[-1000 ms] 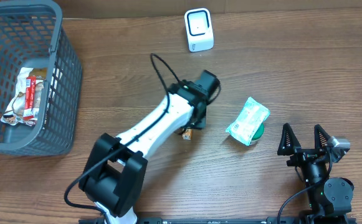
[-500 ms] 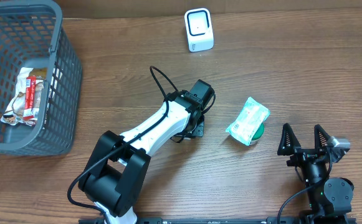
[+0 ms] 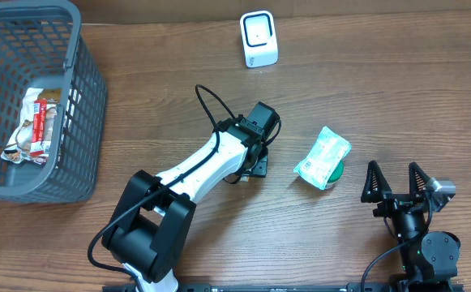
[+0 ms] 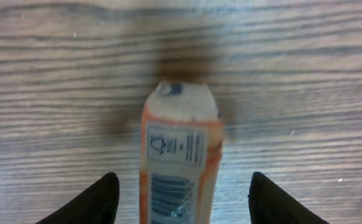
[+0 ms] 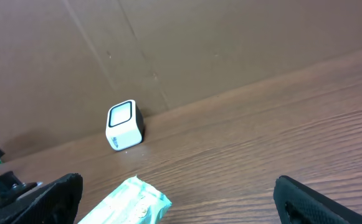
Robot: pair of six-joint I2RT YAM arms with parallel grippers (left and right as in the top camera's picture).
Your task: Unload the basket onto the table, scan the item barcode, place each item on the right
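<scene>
Resting grey basket (image 3: 81, 97) on counter (image 3: 381, 81) at left. Straddling orange packet (image 4: 179, 162) with left jaws open, packet lying flat mid-counter, barcode up, untouched. Holding right jaws wide open, empty, near green pouch (image 3: 323, 156). Standing white scanner (image 3: 259, 38) at far edge.

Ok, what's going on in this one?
The left gripper hangs open over a small orange-and-white packet lying on the table. It has one finger on each side and is not touching it. The packet's barcode faces up. The right gripper sits open at the near right, beside a green-and-white pack. The white scanner stands at the far side, with nothing brought to it yet. A grey basket on the left holds another wrapped snack.
</scene>
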